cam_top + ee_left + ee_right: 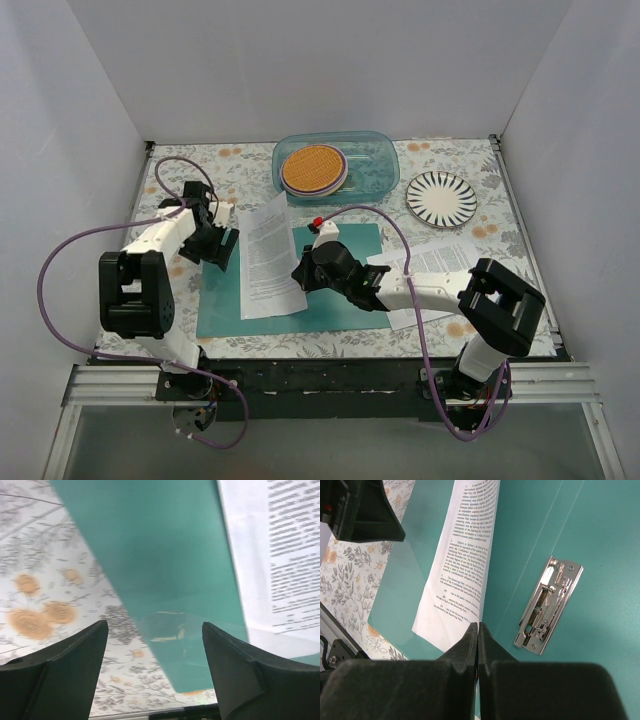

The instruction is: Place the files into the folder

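The teal folder (335, 300) lies open on the flowered table, its silver clip (550, 605) showing on the inner side. One of the files, a white printed sheet (270, 255), rests slanted over the folder's left half. My right gripper (303, 272) is shut on this sheet's near right edge (478, 624). Over the folder's left edge (165, 555) my left gripper (222, 247) stands open, nothing between its fingers (154, 625). The sheet (280, 555) lies to its right. More printed files (440, 262) sit on the table under the right arm.
A clear blue-tinted container (375, 165) holding a round orange disc (313, 168) stands at the back centre. A striped plate (441, 198) is at the back right. White walls close in three sides; the black table rail (320, 378) runs along the front.
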{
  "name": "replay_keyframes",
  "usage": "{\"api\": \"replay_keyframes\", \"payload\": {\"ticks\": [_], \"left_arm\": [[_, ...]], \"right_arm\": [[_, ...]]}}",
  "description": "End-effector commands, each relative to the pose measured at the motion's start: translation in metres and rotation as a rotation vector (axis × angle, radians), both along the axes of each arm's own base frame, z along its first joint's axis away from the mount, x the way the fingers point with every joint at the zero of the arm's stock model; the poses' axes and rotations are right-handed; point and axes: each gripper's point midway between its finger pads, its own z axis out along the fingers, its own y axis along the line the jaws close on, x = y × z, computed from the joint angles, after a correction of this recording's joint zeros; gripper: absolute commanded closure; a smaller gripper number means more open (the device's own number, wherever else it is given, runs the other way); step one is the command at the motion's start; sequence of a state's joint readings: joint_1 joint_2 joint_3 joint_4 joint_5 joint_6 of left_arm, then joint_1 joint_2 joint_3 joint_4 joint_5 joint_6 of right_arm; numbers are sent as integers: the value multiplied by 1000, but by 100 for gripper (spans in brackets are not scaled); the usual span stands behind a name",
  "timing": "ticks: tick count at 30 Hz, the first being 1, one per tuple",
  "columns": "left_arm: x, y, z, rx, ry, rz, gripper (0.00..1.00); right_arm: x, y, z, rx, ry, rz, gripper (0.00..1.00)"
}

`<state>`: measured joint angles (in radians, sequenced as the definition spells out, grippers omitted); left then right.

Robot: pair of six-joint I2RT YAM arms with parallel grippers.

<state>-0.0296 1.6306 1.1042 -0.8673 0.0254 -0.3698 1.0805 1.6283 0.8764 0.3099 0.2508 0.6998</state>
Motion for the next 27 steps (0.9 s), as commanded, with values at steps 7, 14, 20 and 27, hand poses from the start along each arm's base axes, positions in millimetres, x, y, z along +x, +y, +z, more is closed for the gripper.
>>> {"api": "replay_keyframes", "payload": {"ticks": [7, 14, 20, 27], "left_arm": [[5, 100, -21, 255, -61, 30, 26], [-6, 99, -39, 257, -37, 19, 29], [-15, 94, -43, 233, -20, 3, 30], [-28, 71, -44, 133, 12, -6, 31]], "right_arm": [[2, 9, 13, 44, -25, 9, 99], [2, 8, 9, 38, -20, 10, 99], [0, 9, 1, 45, 5, 6, 99], [2, 13, -4, 64, 26, -20, 99]]}}
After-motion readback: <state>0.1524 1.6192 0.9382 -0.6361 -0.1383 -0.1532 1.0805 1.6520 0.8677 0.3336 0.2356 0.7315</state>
